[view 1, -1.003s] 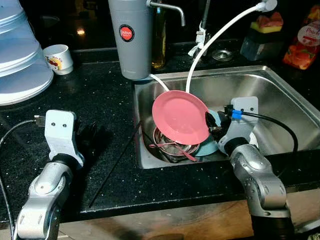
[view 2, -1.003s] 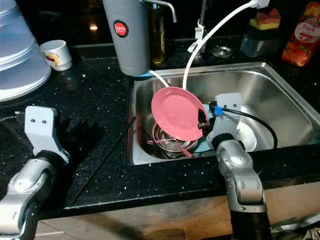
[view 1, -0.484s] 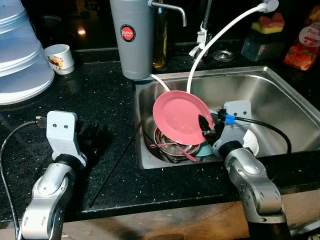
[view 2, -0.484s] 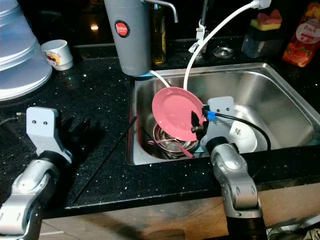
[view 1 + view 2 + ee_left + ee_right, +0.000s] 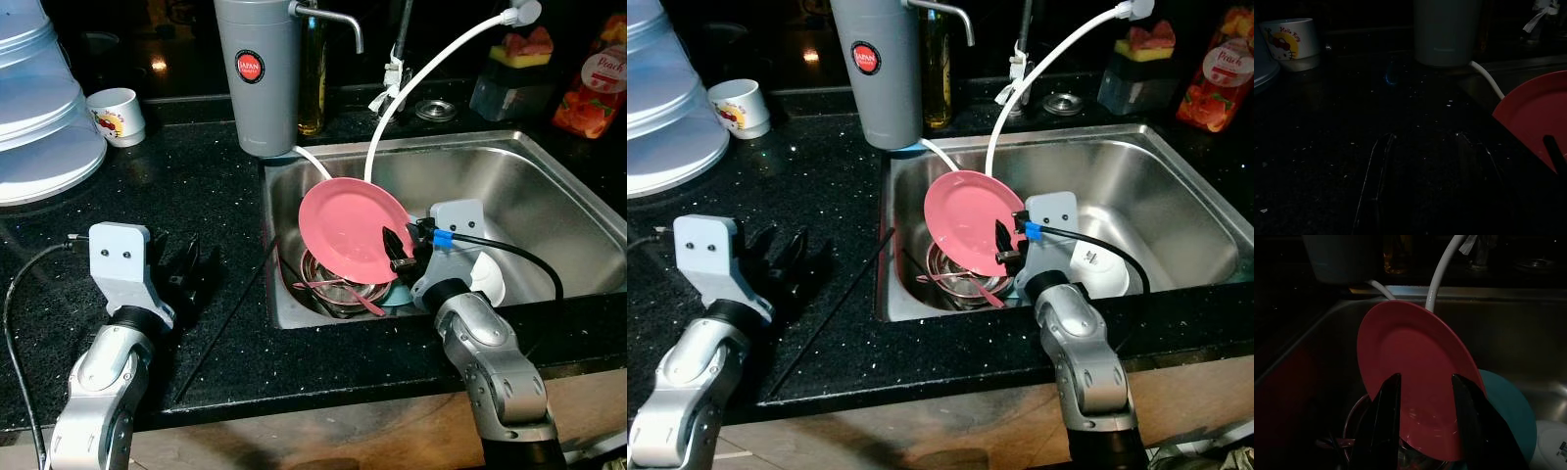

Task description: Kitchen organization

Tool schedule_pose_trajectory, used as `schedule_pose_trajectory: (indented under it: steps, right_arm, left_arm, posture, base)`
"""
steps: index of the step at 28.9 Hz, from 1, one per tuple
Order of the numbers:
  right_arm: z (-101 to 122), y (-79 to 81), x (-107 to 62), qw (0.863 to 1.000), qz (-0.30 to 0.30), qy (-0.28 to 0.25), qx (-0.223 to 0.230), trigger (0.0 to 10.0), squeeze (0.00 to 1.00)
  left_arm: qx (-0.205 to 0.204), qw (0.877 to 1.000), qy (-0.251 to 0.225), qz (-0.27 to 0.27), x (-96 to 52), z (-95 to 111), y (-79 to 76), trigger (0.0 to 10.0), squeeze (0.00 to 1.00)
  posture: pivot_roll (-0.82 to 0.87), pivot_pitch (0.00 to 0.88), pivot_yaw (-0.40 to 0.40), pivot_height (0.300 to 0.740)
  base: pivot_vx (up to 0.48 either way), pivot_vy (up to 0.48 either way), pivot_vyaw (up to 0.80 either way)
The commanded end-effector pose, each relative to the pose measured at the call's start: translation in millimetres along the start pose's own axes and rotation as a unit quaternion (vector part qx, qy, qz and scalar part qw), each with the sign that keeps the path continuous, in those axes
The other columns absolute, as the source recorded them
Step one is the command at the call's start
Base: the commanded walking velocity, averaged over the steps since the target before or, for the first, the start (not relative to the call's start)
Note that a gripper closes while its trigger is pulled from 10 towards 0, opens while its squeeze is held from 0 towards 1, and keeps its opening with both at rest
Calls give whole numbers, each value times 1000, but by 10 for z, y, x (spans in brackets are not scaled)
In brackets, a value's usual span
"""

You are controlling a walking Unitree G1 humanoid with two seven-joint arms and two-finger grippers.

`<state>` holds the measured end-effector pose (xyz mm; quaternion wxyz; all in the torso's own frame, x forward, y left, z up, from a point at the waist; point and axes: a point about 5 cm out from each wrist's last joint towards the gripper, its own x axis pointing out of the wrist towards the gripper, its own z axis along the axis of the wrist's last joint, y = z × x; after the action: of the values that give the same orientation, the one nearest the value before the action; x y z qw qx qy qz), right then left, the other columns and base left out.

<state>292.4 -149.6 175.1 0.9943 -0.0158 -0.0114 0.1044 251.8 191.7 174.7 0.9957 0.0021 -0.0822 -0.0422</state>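
Pink plate [image 5: 353,228], teal dish [image 5: 1508,401], speckled black counter [image 5: 196,186].

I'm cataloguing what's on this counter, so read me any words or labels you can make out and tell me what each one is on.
"JAPAN" on the grey canister's red round label; smaller line unreadable.
"Hello Kitty" on the white mug.
"Peach" on the red pouch.
White bowl's print: too small.

Both head views are sharp and evenly lit, with soft glare along the back wall of the stainless steel sink [image 5: 460,162]. Both wrist views are very dim and grainy, dark beyond the sink's rim.
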Motion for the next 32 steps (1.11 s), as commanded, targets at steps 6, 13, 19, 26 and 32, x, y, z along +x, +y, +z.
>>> schedule_pose_trajectory:
  steps: [6, 13, 19, 26, 32]
  right_arm:
    - [-81, 17, -12, 1000, -1, 11, -2, 10000, 0]
    - [-85, -34, 1, 1000, -14, 7, 5, 10000, 0]
    - [-102, -35, 2, 1000, -11, 9, 1, 10000, 0]
    - [-66, -50, 5, 1000, -13, 5, -3, 10000, 0]
    - [-65, -90, -5, 1000, -14, 7, -9, 10000, 0]
  left_arm:
    - [16, 1000, 21, -4, 8, -82, -9, 10000, 0]
    - [16, 1000, 11, 2, 66, -60, 1, 10000, 0]
    - [13, 1000, 11, 8, 92, -37, 19, 10000, 0]
    - [9, 1000, 22, 11, 98, -85, 8, 10000, 0]
    - [10, 999, 29, 12, 94, -117, -16, 10000, 0]
  posture:
    - [23, 41, 11, 740]
    - [29, 63, -1, 740]
    - [32, 59, 15, 740]
    - [8, 51, 26, 740]
    - [5, 48, 20, 740]
  base:
    - [0, 0, 0]
    - [0, 0, 0]
    - [0, 0, 0]
    - [0, 0, 0]
    - [0, 0, 0]
